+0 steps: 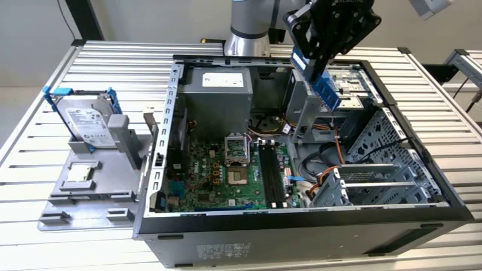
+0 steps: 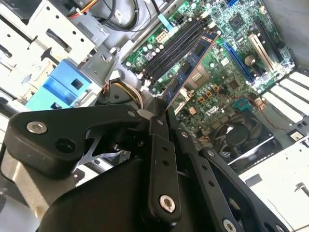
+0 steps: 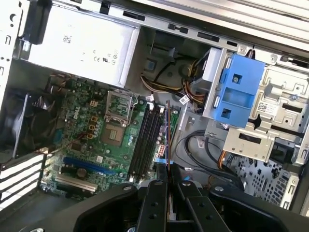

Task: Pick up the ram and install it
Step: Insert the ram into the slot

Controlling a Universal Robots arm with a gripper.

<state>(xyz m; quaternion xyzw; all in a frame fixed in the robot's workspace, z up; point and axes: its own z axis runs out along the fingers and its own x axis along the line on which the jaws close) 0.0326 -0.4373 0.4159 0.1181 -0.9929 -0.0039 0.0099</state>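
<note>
The gripper [image 1: 320,63] is seen clamped on the ram [image 1: 325,86], which is pinched near its middle between the black fingers [image 2: 157,130]. In the exterior view the ram is held in the air, tilted, over the far part of the open computer case [image 1: 301,217], well above the board and touching nothing else. In the second wrist view the blue stick, with its black chips, is shown reaching out from the fingertips across the long black slots [image 2: 176,46] beneath it. In the first wrist view it is seen edge-on as a thin line just beside those slots. The slots are mounted on the green motherboard [image 1: 218,175], next to the processor socket [image 1: 235,148]. A grey power supply [image 1: 218,84] is fitted at the far end of the case, and a blue bracket [image 3: 239,92] is fixed to the drive cage. Outside the case, toward the exterior view's left, a silver hard drive [image 1: 87,127] in blue brackets is propped on a grey stand [image 1: 83,192] on the slatted table [image 1: 121,62].
</note>
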